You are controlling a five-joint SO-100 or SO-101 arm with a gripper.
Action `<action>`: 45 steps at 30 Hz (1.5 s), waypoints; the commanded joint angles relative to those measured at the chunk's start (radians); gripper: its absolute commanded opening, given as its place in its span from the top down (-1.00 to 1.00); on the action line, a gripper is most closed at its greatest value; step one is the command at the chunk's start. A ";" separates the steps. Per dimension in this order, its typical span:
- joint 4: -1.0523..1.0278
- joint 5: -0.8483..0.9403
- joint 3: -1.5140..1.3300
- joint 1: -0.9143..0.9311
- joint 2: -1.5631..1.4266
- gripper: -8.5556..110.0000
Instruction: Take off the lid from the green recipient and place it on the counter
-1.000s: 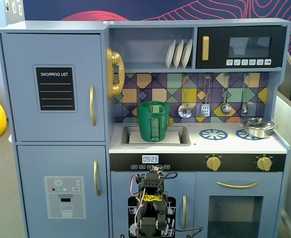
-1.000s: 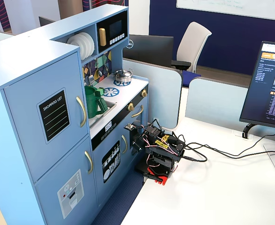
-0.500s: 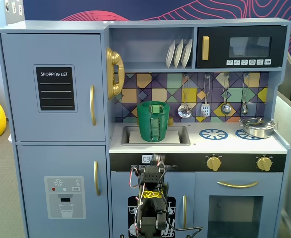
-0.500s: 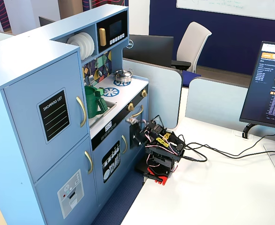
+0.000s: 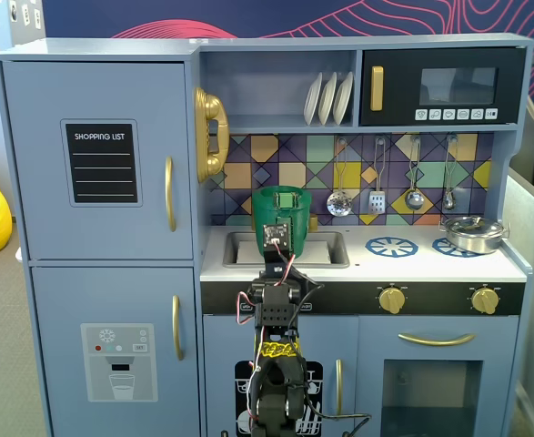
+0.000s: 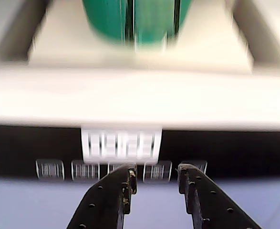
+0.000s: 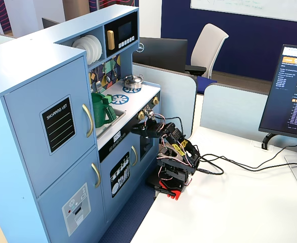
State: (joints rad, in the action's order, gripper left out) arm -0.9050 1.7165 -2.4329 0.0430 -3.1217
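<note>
Green recipient (image 5: 281, 218) is the landmark: it stands upright in the grey sink basin (image 5: 326, 248) of the blue toy kitchen (image 5: 103, 246), its ribbed strap facing forward. Around the basin spreads the white counter (image 5: 412, 259), where blue burner rings (image 5: 391, 246) are printed to the recipient's right in a fixed view, and a silver pot (image 5: 472, 233) sits farther right, well apart from it. Whether the lid rests on the recipient's top cannot be told; the rim there looks open, and a green flap (image 7: 109, 101) juts from its side in a fixed view. Before the recipient, below the counter's front edge, the black arm (image 7: 174, 154) reaches toward the kitchen. Its gripper (image 6: 155, 174) hovers apart from the recipient, jaws slightly parted and holding nothing, in the blurred wrist view.
</note>
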 commanded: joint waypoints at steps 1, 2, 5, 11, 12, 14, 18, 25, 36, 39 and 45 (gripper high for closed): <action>0.074 0.025 0.133 -0.002 0.094 0.86; 0.084 0.025 0.155 -0.005 0.115 0.86; 0.146 0.018 0.212 -0.009 0.192 0.85; 0.268 -0.021 0.307 0.008 0.328 0.60; 0.302 -0.035 0.314 0.008 0.345 0.52; 0.365 -0.025 0.333 0.005 0.380 0.43; 0.454 -0.021 0.390 0.002 0.457 0.37; 0.503 0.092 0.423 0.043 0.528 0.19; 0.649 -0.202 0.454 0.052 0.592 0.23; 0.650 -0.204 0.471 0.067 0.624 0.21; 0.703 -0.169 0.517 0.078 0.721 0.16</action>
State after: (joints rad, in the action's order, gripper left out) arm -0.2562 1.5340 -2.0064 0.1058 -2.4436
